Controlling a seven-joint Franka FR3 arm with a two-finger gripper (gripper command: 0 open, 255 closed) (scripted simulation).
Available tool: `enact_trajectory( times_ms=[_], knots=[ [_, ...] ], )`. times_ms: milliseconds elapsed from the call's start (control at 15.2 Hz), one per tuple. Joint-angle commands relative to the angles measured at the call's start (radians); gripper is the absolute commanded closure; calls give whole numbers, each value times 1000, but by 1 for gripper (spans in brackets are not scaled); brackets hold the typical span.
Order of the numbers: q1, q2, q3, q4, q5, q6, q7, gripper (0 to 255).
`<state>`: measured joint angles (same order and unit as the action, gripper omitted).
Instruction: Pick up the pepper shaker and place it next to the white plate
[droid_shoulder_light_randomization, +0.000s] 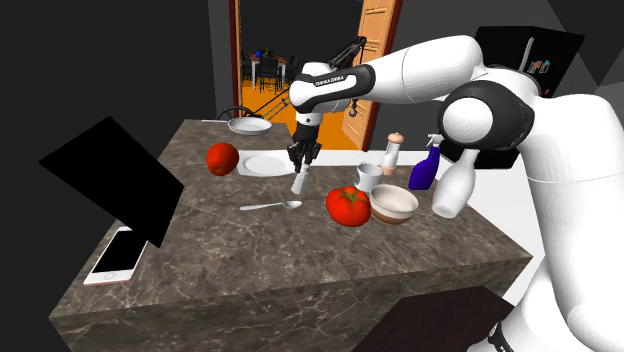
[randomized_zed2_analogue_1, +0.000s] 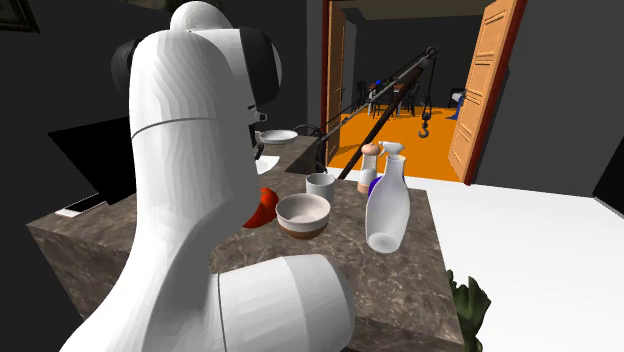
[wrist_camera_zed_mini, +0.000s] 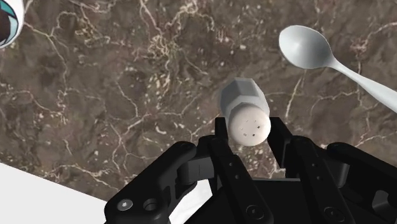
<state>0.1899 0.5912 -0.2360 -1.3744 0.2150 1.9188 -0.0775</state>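
Grips pale pepper shaker (wrist_camera_zed_mini: 240, 98) in gripper (wrist_camera_zed_mini: 250, 132), above open counter (droid_shoulder_light_randomization: 300, 250) between white plate (droid_shoulder_light_randomization: 258, 165) and spoon (droid_shoulder_light_randomization: 272, 205); partly blocks plate's rim.

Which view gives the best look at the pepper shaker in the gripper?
The wrist view: the white pepper shaker sits close up, clasped by the gripper, its holed top facing the camera. The shoulder view shows it small, hanging below the gripper near the white plate. In the second exterior view the arm's white body blocks that spot.

Home kitchen: marble counter (droid_shoulder_light_randomization: 250, 250) with tomato (droid_shoulder_light_randomization: 348, 205), bowl (droid_shoulder_light_randomization: 393, 203), spoon (droid_shoulder_light_randomization: 272, 206).
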Motion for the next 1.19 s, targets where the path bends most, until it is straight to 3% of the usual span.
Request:
enact_trajectory(
  times_ms=[0,198,264,594,858,1122],
  knots=[
    [0,0,0,-1,0,1,0,255],
    [0,0,0,-1,0,1,0,255],
    [0,0,0,-1,0,1,0,0],
    [0,0,0,-1,0,1,0,0],
    [-10,-19,-6,96,-9,-114,9,0],
    [-10,-19,-6,96,-9,-114,9,0]
  ],
)
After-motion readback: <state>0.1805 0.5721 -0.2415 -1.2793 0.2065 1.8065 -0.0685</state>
